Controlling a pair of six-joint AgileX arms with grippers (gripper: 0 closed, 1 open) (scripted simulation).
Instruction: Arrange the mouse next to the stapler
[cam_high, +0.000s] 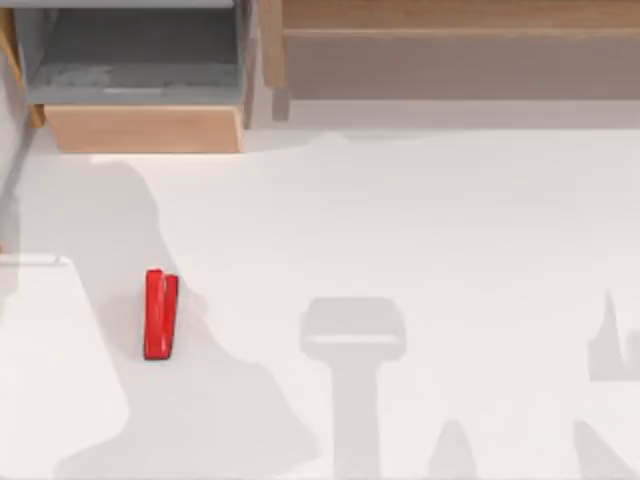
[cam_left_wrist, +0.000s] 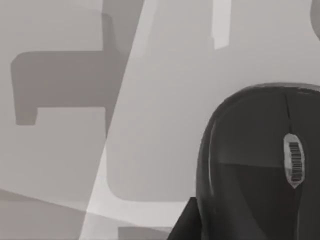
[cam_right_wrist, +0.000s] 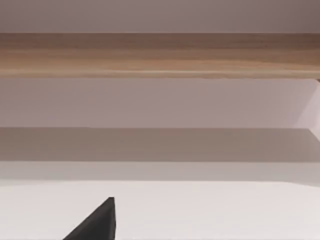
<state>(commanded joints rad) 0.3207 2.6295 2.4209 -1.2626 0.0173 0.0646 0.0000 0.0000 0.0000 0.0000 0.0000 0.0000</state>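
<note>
The red stapler (cam_high: 160, 315) lies on the white table at the left, its length running front to back. The dark grey mouse (cam_left_wrist: 260, 165) sits very close in the left wrist view, lifted off the table. Its scroll wheel shows on top. My left gripper (cam_left_wrist: 184, 224) appears as a dark wedge against the mouse's side and is shut on it. A black edge of my right gripper (cam_right_wrist: 97, 225) shows low in the right wrist view, above bare table and facing a wooden shelf.
A wooden cabinet with an open grey drawer (cam_high: 140, 90) stands at the back left. A long wooden shelf (cam_high: 460, 50) runs along the back right. Arm shadows fall across the white tabletop (cam_high: 420, 220).
</note>
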